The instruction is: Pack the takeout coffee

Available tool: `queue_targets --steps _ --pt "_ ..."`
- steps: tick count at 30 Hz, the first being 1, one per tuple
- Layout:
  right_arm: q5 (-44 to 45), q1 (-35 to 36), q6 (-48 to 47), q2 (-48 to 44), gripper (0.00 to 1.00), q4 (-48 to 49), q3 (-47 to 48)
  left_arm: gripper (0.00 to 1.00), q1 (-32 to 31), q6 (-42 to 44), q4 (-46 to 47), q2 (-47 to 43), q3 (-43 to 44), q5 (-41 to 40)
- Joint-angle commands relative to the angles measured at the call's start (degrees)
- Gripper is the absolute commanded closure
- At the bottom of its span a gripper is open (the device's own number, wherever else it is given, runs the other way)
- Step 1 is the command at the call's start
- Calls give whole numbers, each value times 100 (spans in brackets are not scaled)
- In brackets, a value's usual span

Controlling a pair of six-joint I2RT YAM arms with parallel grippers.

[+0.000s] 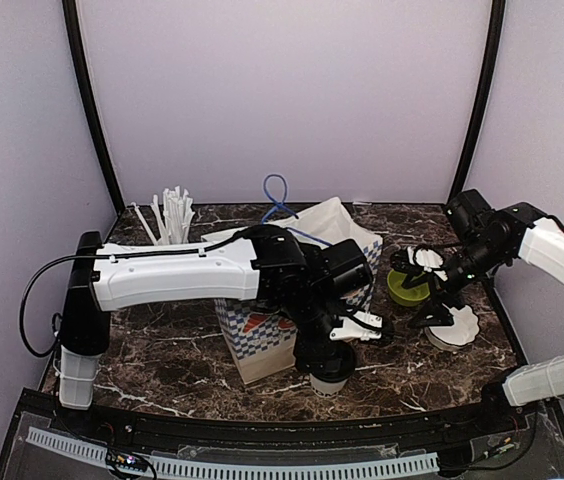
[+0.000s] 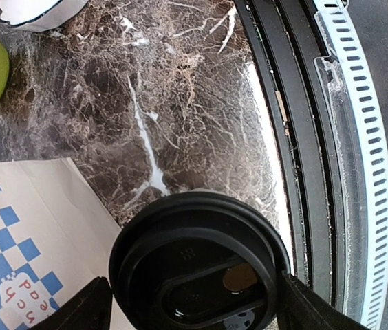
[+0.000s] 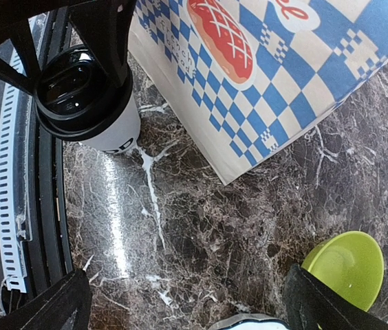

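Straddling upright takeout coffee [image 2: 194, 261] with left pincer [image 2: 194, 308], frame bottom, beside checkered bag [image 2: 22, 227], likely for lifting in; cannot tell if pinching. Holding right pincer [image 3: 190, 302] spread, empty.

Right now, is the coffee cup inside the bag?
No, the cup stands on the table beside the bag, not in it.

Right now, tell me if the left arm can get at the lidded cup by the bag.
Likely yes: the left pincer straddles the lidded cup, a finger either side of its lid, nothing between.
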Motion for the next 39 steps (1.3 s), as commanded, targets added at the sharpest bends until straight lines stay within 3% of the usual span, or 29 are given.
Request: queue_targets --steps 1,5,15,25,31,39 --pt "-140 -37 -44 15 2 14 -49 16 13 122 -248 39 -140 64" --pt "-140 -37 -53 13 1 5 -31 17 9 147 -301 75 -167 172" --pt "-150 -37 12 39 2 -150 397 32 -25 120 -354 -86 40 -59" --pt "-1106 -108 -122 691 1 -863 3202 36 -377 -218 -645 -940 1010 447" --pt "-1205 152 745 1853 6 -46 4392 39 -557 -787 -630 -1788 1358 1131" --pt "-873 1036 1227 3191 7 479 5483 45 -639 -1452 -310 -3229 1368 732"
